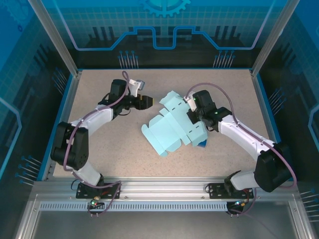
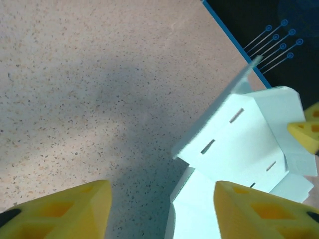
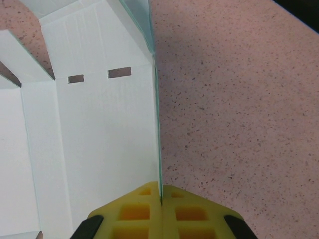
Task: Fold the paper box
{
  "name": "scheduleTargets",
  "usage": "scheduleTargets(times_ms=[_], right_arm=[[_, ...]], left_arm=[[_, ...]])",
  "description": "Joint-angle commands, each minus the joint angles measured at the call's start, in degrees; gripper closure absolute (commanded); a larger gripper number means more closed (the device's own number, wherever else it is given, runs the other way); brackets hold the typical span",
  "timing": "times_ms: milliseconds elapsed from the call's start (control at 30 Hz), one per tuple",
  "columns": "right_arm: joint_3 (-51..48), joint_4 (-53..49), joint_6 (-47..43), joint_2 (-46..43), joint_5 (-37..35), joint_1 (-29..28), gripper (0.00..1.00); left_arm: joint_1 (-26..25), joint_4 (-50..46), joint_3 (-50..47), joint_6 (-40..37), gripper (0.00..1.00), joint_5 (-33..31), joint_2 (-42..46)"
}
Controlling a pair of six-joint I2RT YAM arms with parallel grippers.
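right hand (image 3: 160,193) closed, pinching paper box (image 3: 99,139)

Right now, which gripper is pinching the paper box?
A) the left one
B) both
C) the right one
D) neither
C: the right gripper has its fingers shut on a thin edge of the paper box, while the left gripper is open and holds nothing.
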State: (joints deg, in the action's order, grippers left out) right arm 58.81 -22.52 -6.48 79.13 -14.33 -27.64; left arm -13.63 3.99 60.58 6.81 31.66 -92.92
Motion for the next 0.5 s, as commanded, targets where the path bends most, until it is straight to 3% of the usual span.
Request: scheduleTargets(times_ms=[0,100,200,367,467], right_arm=[[1.6,-1.9,-2.0,0.6,5.0,1.1,1.00],[2.2,-2.3,-1.3,1.2,5.5,1.7,1.00],[3.2,-3.2,0.1,1.6,6.4,1.9,1.00],[4.9,-5.2,0.9,3.2,6.3,2.2,1.00],[5.5,-5.7,0.8,4.0,6.4,2.4,1.00]], left_arm=[[-1.3,3.3,-2.3,-6.8,0.38,-0.8,1.0],[-1.8,1.8,-1.7,-7.8,0.35,0.7,-1.1],[-2.6,4.0,-3.1,-5.5,0.34,-2.5,-1.4],[-5.1,3.4,-7.3,2.8,0.35,-19.9,4.2],[-6.8,1.5,-9.4,7.4,0.36,-25.7,8.6]])
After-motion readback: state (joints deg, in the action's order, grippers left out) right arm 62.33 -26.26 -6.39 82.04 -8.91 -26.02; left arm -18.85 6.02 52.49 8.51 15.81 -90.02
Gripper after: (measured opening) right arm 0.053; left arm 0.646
